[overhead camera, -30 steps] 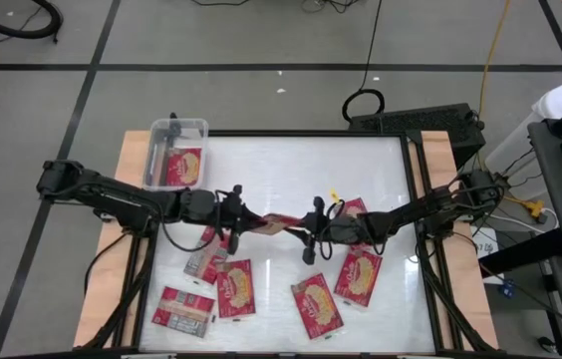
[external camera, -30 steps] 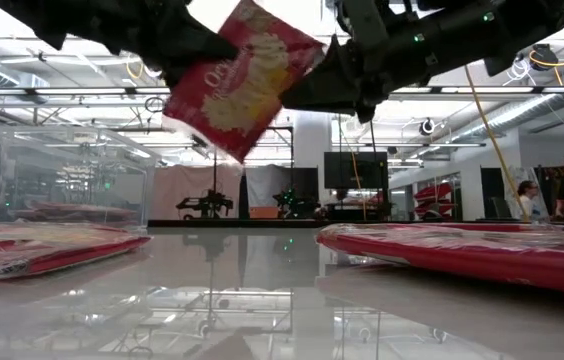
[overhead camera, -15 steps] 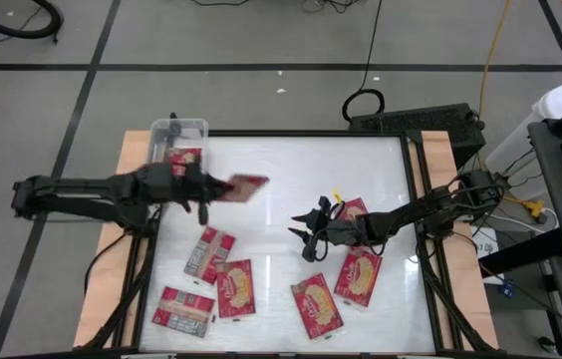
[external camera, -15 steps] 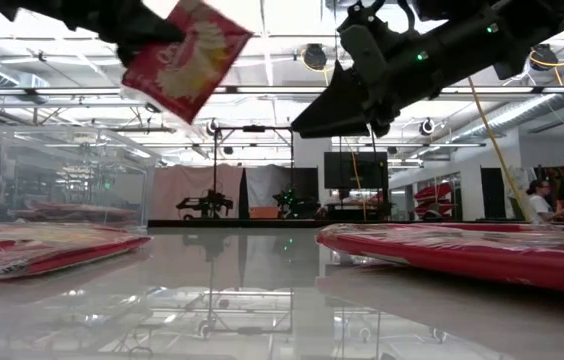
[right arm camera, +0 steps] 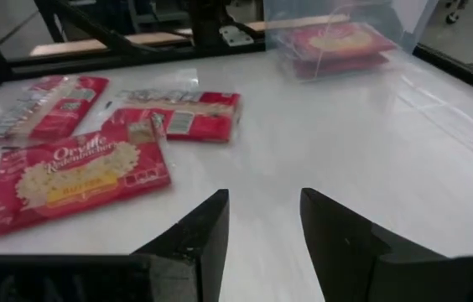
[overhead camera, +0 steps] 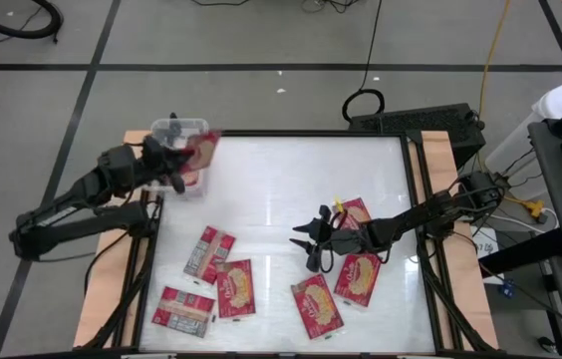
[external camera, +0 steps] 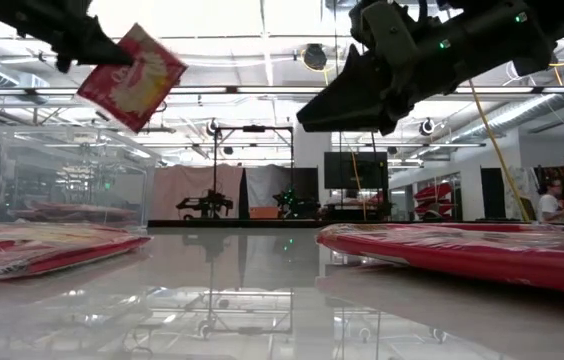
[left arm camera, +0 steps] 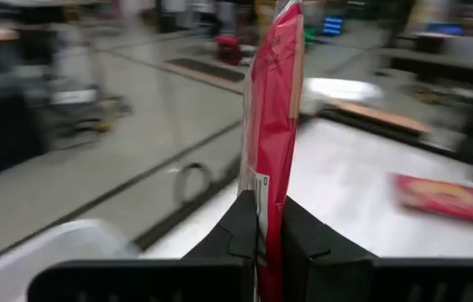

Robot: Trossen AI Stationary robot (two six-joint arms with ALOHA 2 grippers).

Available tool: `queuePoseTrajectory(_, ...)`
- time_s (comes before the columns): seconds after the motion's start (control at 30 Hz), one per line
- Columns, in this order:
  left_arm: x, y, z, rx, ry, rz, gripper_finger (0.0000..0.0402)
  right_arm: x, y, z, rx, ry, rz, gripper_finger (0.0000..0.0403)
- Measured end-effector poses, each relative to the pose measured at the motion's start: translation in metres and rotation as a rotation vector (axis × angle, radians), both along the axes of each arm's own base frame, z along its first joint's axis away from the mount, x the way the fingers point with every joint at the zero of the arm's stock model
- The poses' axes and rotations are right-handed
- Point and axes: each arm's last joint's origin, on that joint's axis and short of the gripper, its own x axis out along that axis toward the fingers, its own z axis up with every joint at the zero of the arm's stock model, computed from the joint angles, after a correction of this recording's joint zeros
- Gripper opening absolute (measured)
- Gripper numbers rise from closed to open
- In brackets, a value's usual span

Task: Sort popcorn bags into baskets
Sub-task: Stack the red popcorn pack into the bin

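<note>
A red popcorn bag (overhead camera: 202, 149) hangs in the air over the clear basket (overhead camera: 166, 130) at the table's far left corner, with my left gripper (overhead camera: 179, 160) shut on it. In the low view the bag (external camera: 132, 65) tilts above the basket (external camera: 72, 175). At least one red bag (right arm camera: 337, 38) lies flat inside the basket. My right gripper (overhead camera: 309, 240) stands open above the table's middle, with nothing between its fingers (right arm camera: 199, 235). Several more bags lie flat on the table, among them two (overhead camera: 234, 287) (overhead camera: 358, 277) near the front. My left gripper pinches the bag's near end (left arm camera: 262, 197) between its two fingers (left arm camera: 241, 226), which come roughly level from the table's left. The bag stands edge-on out past the fingertips, one flat face against each finger. It is lifted clear and tilts in the air above the basket.
Bags (overhead camera: 353, 211) lie at the front left (overhead camera: 183, 309) (overhead camera: 209, 251), at the front centre (overhead camera: 316, 304) and by my right arm. The white tabletop (overhead camera: 281, 179) between the basket and my right gripper is bare. Wooden rails (overhead camera: 130, 150) edge the table.
A second ago both grippers held the bag over the table's middle. My right gripper has opened and let go, staying about where it was. My left gripper, still shut on the bag, has swung toward the table's far left and risen, carrying the bag over the basket.
</note>
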Motion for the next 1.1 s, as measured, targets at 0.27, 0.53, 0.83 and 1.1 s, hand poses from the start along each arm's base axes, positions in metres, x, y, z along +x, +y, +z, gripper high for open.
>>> queuePoseTrajectory(0.27, -0.012, 0.02, -0.014, -0.083, 0.121, 0.343, 0.004, 0.0, 0.0, 0.0, 0.003, -0.005, -0.001, 0.0143)
queuePoseTrajectory(0.53, -0.005, 0.034, -0.031, -0.287, 0.169, 0.434, 0.0018, 0.0, 0.0, 0.0, -0.003, 0.0, 0.0, 0.0143)
queuePoseTrajectory(0.83, 0.009, 0.046, -0.059, -0.429, 0.221, 0.49, 0.0056, 0.0, 0.0, -0.001, -0.01, 0.013, 0.004, 0.0143)
queuePoseTrajectory(1.1, 0.01, 0.048, -0.06, -0.427, 0.212, 0.504, 0.0035, -0.001, 0.002, -0.001, -0.002, 0.011, 0.006, 0.0143)
